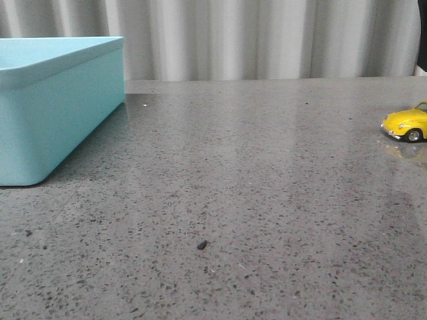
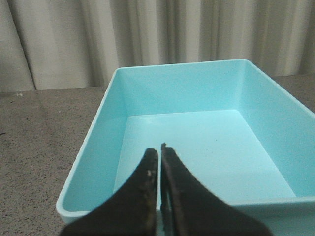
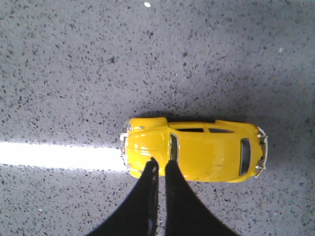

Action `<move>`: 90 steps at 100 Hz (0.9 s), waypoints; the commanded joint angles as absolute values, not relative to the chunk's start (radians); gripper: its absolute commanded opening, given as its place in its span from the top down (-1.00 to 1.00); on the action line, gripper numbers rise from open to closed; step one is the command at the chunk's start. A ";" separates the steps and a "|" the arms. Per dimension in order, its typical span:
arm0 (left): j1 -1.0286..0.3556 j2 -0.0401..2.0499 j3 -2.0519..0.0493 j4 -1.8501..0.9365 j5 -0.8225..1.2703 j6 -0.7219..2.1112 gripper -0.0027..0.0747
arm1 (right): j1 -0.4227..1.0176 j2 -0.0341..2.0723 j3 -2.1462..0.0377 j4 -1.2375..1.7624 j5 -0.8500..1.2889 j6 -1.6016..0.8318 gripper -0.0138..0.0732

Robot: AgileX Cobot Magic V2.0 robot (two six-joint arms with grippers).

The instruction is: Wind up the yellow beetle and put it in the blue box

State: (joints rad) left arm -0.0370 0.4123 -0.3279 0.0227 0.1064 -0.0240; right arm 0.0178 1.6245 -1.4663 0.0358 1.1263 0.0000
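Note:
The yellow beetle (image 1: 407,124) stands on its wheels at the far right edge of the front view, partly cut off by the frame. From above it fills the middle of the right wrist view, the yellow beetle (image 3: 197,149) lying sideways under my right gripper (image 3: 161,162), whose jaws are shut with nothing between them, tips over the car's near side. The blue box (image 1: 53,107) sits at the far left of the table. My left gripper (image 2: 159,149) hovers over the near end of the blue box (image 2: 187,142), jaws shut and empty. The box holds nothing.
The grey speckled tabletop (image 1: 233,200) stretches between box and car, with a small dark speck (image 1: 201,245) near the front. Pale pleated curtains (image 1: 267,40) hang behind the table's far edge.

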 commanded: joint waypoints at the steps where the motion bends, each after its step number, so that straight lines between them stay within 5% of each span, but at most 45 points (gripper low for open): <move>1: -0.043 0.422 -0.365 0.022 0.023 -0.032 0.99 | 0.016 1.611 -1.499 0.035 1.134 -0.010 0.80; 90: -0.043 0.422 -0.365 0.022 -0.020 -0.032 0.99 | 0.010 1.661 -1.499 -0.036 1.126 -0.008 0.80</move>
State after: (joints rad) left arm -0.0370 0.4123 -0.3279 0.0227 0.0657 -0.0240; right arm 0.0178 1.7039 -1.4663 -0.0060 1.1497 0.0000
